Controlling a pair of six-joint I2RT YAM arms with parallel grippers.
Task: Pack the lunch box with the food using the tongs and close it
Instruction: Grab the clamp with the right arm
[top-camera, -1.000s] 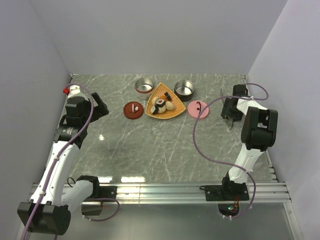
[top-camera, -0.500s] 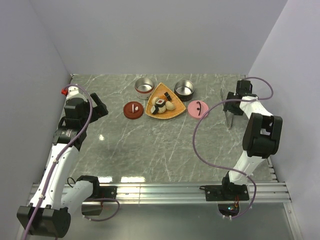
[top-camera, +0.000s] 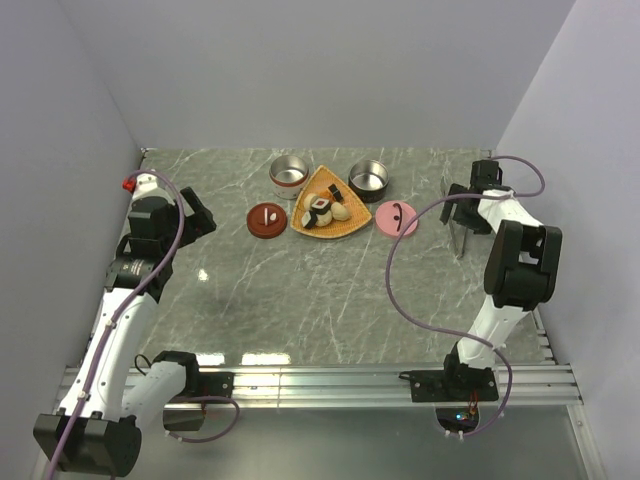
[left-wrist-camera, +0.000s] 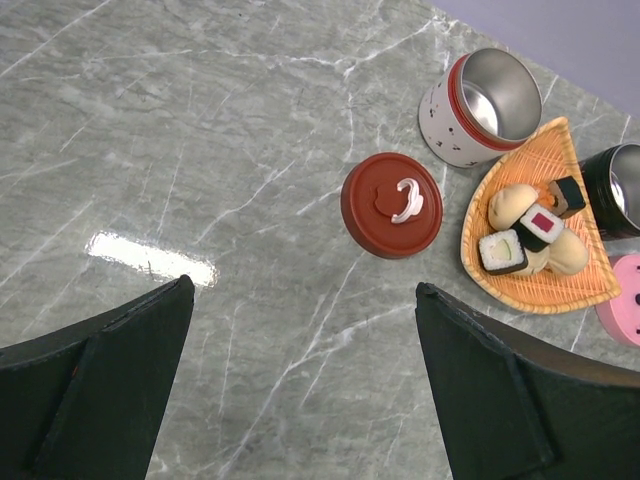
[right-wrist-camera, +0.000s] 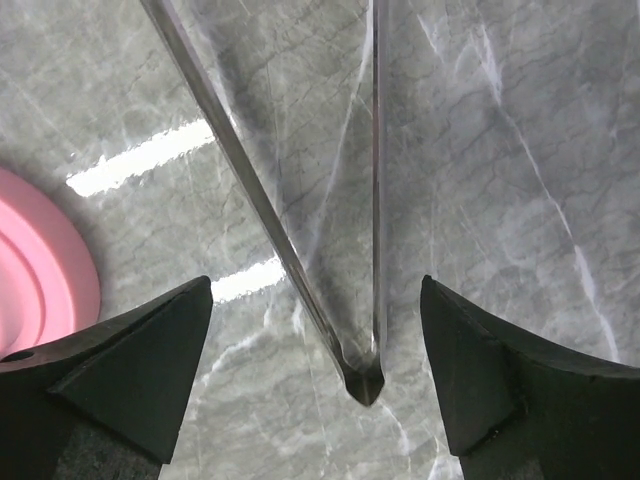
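Observation:
The tongs (right-wrist-camera: 365, 375) lie on the marble at the right (top-camera: 455, 215). Their joined end sits between my right gripper's (right-wrist-camera: 315, 282) open jaws, with a gap on each side, and the two arms run away from me. From above, the right gripper (top-camera: 463, 212) hangs over them. The food (top-camera: 322, 207) lies on an orange tray (top-camera: 312, 229): rice rolls (left-wrist-camera: 503, 250) and beige lumps. Two open lunch box pots stand behind the tray, one white (top-camera: 289, 172) and one black (top-camera: 368, 178). My left gripper (left-wrist-camera: 302, 287) is open over bare table at the left (top-camera: 203, 218).
A red-brown lid (left-wrist-camera: 392, 204) lies left of the tray and a pink lid (top-camera: 397, 217) lies right of it, close to the tongs. Grey walls close in the table on the left, right and back. A metal rail runs along the near edge.
The right arm has risen a little over the tongs, and its jaws have spread wider. The left arm has shifted only slightly.

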